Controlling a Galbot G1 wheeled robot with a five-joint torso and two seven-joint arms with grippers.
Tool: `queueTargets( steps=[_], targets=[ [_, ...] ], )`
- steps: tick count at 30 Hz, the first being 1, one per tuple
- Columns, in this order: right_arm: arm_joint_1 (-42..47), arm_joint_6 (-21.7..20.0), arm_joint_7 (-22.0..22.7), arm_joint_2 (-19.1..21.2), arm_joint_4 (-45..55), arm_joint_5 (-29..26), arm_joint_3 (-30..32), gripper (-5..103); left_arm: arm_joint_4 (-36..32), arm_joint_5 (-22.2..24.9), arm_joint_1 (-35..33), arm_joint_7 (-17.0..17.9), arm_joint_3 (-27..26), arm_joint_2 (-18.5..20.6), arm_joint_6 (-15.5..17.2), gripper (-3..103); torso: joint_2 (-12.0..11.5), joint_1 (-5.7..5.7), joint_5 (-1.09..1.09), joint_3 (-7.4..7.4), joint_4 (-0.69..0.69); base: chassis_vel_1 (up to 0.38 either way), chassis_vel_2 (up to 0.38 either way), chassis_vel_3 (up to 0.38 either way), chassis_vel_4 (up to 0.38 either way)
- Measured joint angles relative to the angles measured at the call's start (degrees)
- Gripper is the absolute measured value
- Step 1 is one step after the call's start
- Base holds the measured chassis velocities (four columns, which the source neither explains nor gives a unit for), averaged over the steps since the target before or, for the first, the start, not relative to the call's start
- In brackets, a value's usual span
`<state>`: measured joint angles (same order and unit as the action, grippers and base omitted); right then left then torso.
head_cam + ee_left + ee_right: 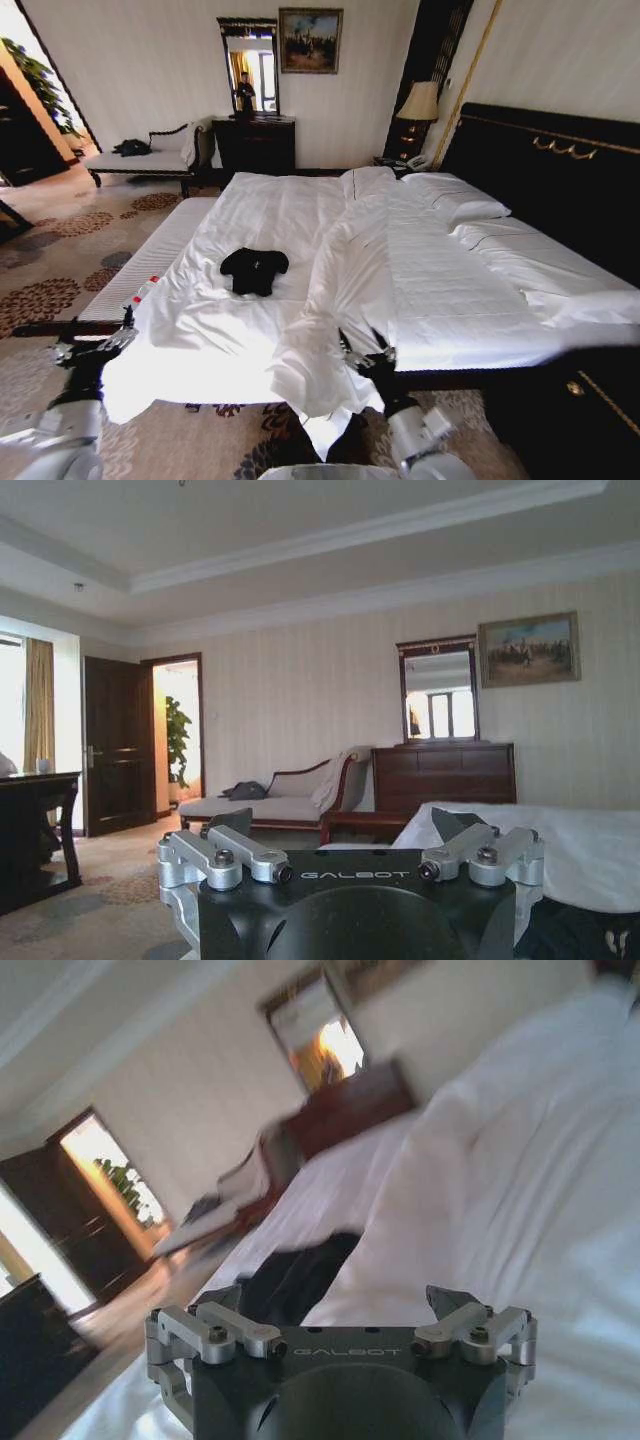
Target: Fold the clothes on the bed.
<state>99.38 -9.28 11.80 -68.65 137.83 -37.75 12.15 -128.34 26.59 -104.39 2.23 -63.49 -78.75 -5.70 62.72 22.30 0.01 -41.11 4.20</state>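
The clothes, a black T-shirt (254, 270) with small white lettering, lie spread roughly flat on the white sheet of the bed (250, 215), left of a ridge of pushed-up duvet (345, 270). My left gripper (100, 343) hovers open at the bed's near left corner, well short of the shirt. My right gripper (365, 352) is open over the duvet's near edge, to the right of the shirt. The right wrist view shows its open gripper (340, 1305) pointing along the bed with the T-shirt (300, 1270) ahead of it. In the left wrist view, the left gripper (345, 830) faces the room past the bed's edge (570, 850).
The dark headboard (540, 170) and pillows (455, 200) are on the right. A low white mattress (150, 260) lies along the bed's left side. A bench (145, 160), a dresser with mirror (255, 140) and a lamp (420, 100) stand by the far wall. A dark table (30, 820) is nearby.
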Motion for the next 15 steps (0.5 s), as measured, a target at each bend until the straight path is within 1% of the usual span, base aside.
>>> queueTargets(
  steps=[1,3,6,7,8,10,12,13,15],
  targets=[
    [0.0,0.0,0.0,0.0,0.0,0.0,0.0,100,0.0,0.0,0.0,0.0,0.0,0.0,0.0,100,0.0,0.00,0.00,0.00,0.00,0.000,0.000,0.000,0.000],
    [-4.0,-5.0,4.1,3.3,1.1,-7.4,-2.6,100,0.3,-1.0,-0.2,0.0,0.4,-0.4,0.1,100,0.0,0.00,0.01,0.00,0.01,0.000,0.000,0.000,0.000],
    [-10.7,-11.2,10.3,7.0,1.7,-16.0,-5.8,100,0.9,-1.9,0.1,0.1,1.0,-0.6,0.7,100,0.0,0.00,0.00,0.00,-0.01,0.000,0.000,0.000,0.000],
    [-10.7,-11.2,10.3,7.0,1.7,-16.0,-5.8,100,0.9,-1.9,0.1,0.1,1.0,-0.6,0.7,100,0.0,0.00,0.00,0.00,-0.01,0.000,0.000,0.000,0.000],
    [-13.2,-13.7,12.8,7.7,1.7,-19.3,-6.8,100,1.3,-2.1,0.3,0.2,1.1,-0.6,0.9,100,0.0,0.00,-0.02,-0.01,0.01,0.000,0.000,0.000,0.000],
    [-18.4,-17.6,17.4,8.4,1.2,-25.4,-8.4,100,2.1,-2.5,0.7,0.4,1.5,-0.6,1.2,100,0.0,0.00,-0.02,0.00,0.00,0.000,0.000,0.000,0.000],
    [-22.6,-20.8,20.5,8.9,-0.7,-29.9,-9.8,100,2.9,-2.8,1.0,0.5,1.9,-0.7,1.3,100,0.0,0.00,-0.01,0.00,0.01,0.000,0.000,0.000,0.000],
    [-22.6,-20.8,20.5,8.9,-0.7,-29.9,-9.8,100,2.9,-2.8,1.0,0.5,1.9,-0.7,1.3,100,0.0,0.00,-0.01,0.00,0.01,0.000,0.000,0.000,0.000],
    [-27.5,-23.5,24.5,9.2,-3.0,-34.3,-11.7,100,3.7,-3.1,1.3,0.6,2.2,-0.8,1.3,100,0.0,0.00,-0.02,-0.01,0.01,0.000,0.000,0.000,0.000]
  ],
)
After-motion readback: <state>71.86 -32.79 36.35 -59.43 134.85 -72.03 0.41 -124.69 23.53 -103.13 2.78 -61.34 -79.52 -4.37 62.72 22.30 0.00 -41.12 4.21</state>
